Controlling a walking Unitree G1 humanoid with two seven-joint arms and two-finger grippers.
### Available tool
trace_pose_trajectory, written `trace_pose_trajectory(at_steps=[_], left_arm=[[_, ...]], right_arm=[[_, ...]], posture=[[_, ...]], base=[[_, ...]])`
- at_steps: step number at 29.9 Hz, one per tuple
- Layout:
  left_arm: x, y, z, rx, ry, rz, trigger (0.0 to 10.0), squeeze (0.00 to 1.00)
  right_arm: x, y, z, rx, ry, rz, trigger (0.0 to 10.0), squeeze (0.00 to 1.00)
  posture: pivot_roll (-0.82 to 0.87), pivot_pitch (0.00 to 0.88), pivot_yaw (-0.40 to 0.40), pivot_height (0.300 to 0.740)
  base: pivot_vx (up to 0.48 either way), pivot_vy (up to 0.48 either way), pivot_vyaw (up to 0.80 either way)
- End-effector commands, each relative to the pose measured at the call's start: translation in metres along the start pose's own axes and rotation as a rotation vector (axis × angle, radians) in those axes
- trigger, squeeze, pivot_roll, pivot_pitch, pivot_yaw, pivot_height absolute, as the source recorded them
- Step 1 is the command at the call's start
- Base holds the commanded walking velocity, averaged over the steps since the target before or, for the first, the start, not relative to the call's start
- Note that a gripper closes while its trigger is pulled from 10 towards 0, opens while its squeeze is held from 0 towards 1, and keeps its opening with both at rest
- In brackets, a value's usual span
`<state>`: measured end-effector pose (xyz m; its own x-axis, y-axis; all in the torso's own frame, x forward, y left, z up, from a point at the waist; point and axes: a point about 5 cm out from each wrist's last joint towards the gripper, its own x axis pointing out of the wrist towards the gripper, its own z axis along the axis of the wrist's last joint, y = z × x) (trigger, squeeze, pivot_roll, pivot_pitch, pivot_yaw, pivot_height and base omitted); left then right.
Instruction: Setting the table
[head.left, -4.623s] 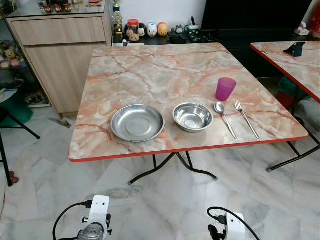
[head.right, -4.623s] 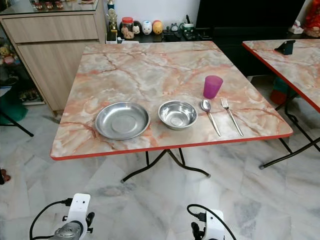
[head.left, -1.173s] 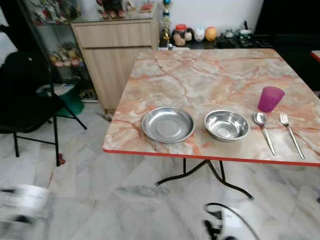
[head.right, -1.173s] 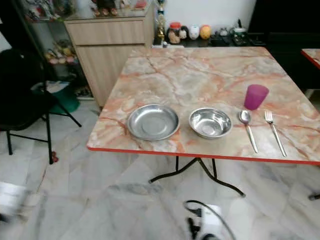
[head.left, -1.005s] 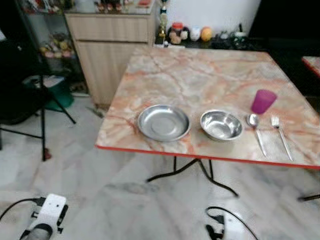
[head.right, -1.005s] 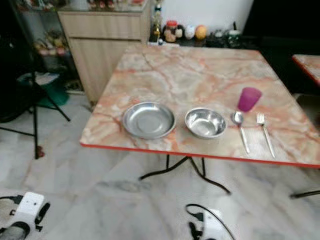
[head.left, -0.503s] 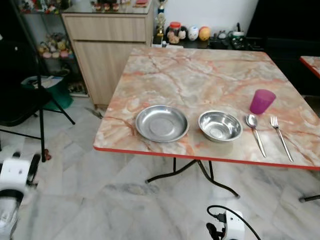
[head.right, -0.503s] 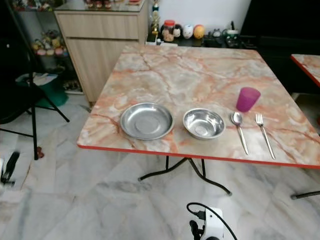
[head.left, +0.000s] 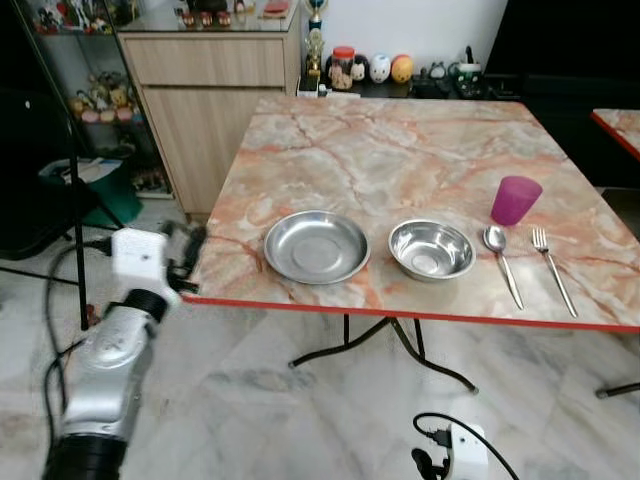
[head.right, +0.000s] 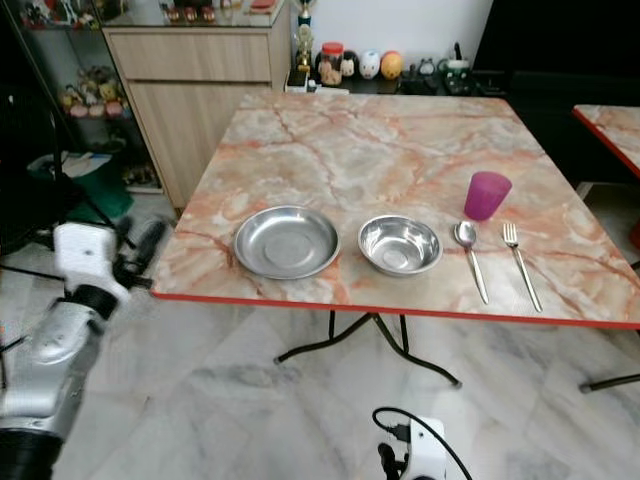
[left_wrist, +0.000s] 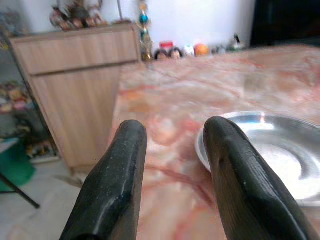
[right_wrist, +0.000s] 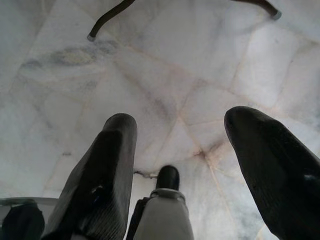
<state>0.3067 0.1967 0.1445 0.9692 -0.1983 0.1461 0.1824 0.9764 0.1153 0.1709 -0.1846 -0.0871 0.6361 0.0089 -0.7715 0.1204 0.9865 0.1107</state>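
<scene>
Tableware lies in a row along the near edge of the marble table (head.left: 400, 150): steel plate (head.left: 316, 246), steel bowl (head.left: 431, 249), spoon (head.left: 501, 262), fork (head.left: 553, 268), purple cup (head.left: 515, 200) behind. Setting looks nearly finished. The left gripper (head.left: 186, 252), fingers apart and empty, is raised at the table's left near corner, perhaps aiming at the plate. The right gripper (right_wrist: 175, 165) hangs released over the floor.

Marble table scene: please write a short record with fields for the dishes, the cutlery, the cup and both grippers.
table: marble-pattern top, red edge
plate: steel plate, near front edge
bowl: steel bowl, beside the plate
cutlery: spoon, then fork
cup: purple cup, behind the spoon
left gripper: open, raised at the table's left edge
right gripper: open, hanging over the floor
</scene>
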Motion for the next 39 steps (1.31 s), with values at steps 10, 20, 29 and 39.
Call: trace_pose_trajectory(at_steps=[10, 20, 29, 39], left_arm=[[-0.006, -0.014, -0.019, 0.009, 0.072, -0.022, 10.0, 0.00], [-0.005, -0.019, -0.019, -0.056, 0.066, -0.012, 10.0, 0.00], [-0.006, -0.015, -0.017, -0.056, 0.062, -0.007, 10.0, 0.00], [-0.006, -0.011, -0.017, -0.048, 0.071, -0.006, 10.0, 0.00]], right_arm=[[-0.002, -0.002, -0.006, 0.017, 0.007, -0.009, 10.0, 0.00], [-0.003, -0.003, -0.006, 0.011, 0.004, -0.001, 10.0, 0.00], [-0.002, -0.003, -0.006, 0.016, 0.018, -0.020, 10.0, 0.00], [-0.001, -0.003, -0.005, 0.019, 0.014, -0.019, 10.0, 0.00]], posture=[[0.04, 0.000, -0.009, 0.740], [0.04, 0.000, -0.013, 0.740], [0.05, 0.000, -0.013, 0.740], [0.05, 0.000, -0.013, 0.740]], base=[[0.000, 0.000, 0.00], [0.000, 0.000, 0.00], [0.000, 0.000, 0.00], [0.100, 0.000, -0.27]])
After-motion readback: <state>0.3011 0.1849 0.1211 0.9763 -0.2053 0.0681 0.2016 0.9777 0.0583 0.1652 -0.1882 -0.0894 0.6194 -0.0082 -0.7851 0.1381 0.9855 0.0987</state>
